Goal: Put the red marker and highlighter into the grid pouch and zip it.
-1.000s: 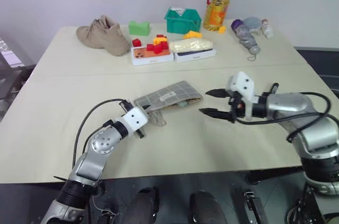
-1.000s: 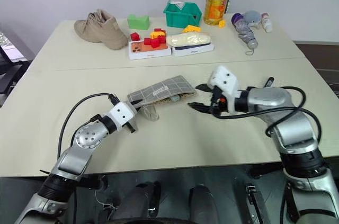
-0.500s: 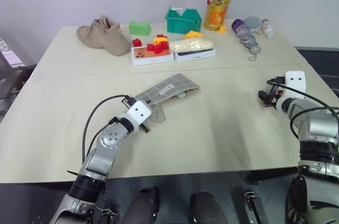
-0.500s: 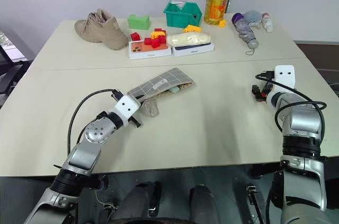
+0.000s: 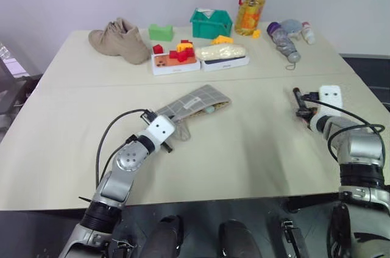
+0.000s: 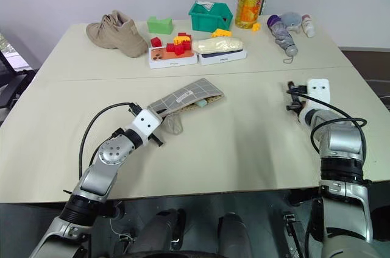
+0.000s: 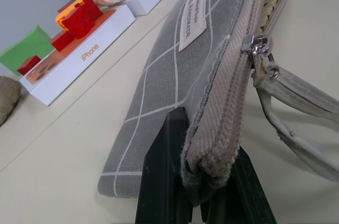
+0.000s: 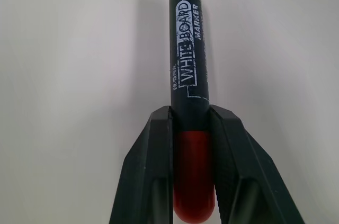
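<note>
The grid pouch lies slanted at mid-table, grey with white lines. My left gripper is shut on the pouch's near corner, lifting it a little. The zipper pull and its beige tab hang beside the fingers. The highlighter shows as a pale green end poking from the pouch's open far end. At the table's right side, my right gripper is shut on the red marker, a black barrel with white lettering and red ends. From the head, the red marker points away from me, low over the tabletop.
Along the back stand a tan shoe, a green block, a green basket, an oil bottle and a folded umbrella. One white box carries toy blocks, another a pale wrapped item. The table's right edge is near my right arm.
My right gripper swung from beside the pouch's mouth to the table's right side and closed on the red marker. The left gripper kept its hold on the pouch.
</note>
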Robot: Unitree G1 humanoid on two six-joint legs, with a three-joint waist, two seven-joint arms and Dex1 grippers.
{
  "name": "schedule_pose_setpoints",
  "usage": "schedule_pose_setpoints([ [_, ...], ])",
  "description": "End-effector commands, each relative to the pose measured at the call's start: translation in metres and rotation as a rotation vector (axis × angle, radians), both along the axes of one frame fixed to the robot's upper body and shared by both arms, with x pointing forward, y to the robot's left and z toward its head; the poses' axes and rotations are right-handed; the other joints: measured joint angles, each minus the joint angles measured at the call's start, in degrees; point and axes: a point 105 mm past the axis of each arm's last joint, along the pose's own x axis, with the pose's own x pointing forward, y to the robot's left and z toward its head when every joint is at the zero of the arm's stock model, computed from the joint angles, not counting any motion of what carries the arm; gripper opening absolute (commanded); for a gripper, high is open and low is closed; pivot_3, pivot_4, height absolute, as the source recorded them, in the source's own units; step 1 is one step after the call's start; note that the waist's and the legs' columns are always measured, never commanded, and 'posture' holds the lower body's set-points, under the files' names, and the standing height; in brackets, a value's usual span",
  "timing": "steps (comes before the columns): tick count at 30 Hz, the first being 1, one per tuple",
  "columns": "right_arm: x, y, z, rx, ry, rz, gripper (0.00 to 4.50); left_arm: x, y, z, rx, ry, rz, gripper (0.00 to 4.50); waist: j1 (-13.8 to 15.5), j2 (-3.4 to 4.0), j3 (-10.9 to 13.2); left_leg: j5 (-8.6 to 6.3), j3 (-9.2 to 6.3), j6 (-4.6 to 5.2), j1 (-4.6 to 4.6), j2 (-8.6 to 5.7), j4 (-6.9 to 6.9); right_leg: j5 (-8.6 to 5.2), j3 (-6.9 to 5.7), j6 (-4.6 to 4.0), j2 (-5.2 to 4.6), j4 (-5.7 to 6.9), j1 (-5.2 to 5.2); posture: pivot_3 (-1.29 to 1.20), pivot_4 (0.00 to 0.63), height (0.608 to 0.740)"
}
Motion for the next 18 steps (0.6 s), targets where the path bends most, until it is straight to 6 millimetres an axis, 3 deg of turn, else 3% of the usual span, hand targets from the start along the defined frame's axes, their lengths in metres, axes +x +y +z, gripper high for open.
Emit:
schedule_pose_setpoints([
  [1, -0.024, 0.073, 0.029, -0.153, -0.107, 0.465, 0.4, 0.006, 0.008, 0.018, -0.04, -0.047, 0.024, 0.0, -0.1, -0.02, 0.0, 0.0, -0.01, 0.0, 0.0, 0.0, 0.0, 0.0, -0.02, 0.01, 0.01, 0.0, 0.01, 0.0, 0.15, 0.739],
  [8, -0.048, 0.111, 0.033, -0.173, -0.086, 0.689, 0.4, 0.007, 0.008, 0.021, -0.044, -0.056, 0.015, 0.0, 0.5, -0.04, 0.0, 0.0, -0.06, 0.0, 0.01, 0.0, 0.09, 0.0, -0.04, 0.0, 0.01, -0.01, 0.08, 0.0, 0.15, 0.739],
  [18, -0.045, 0.142, 0.024, -0.225, -0.068, 0.774, 0.4, 0.005, 0.0, 0.023, -0.044, -0.069, -0.012, 0.0, 0.5, -0.04, 0.0, -0.01, -0.09, -0.01, 0.0, -0.01, 0.07, 0.0, -0.03, 0.0, 0.0, -0.03, 0.05, 0.0, 0.15, 0.739],
])
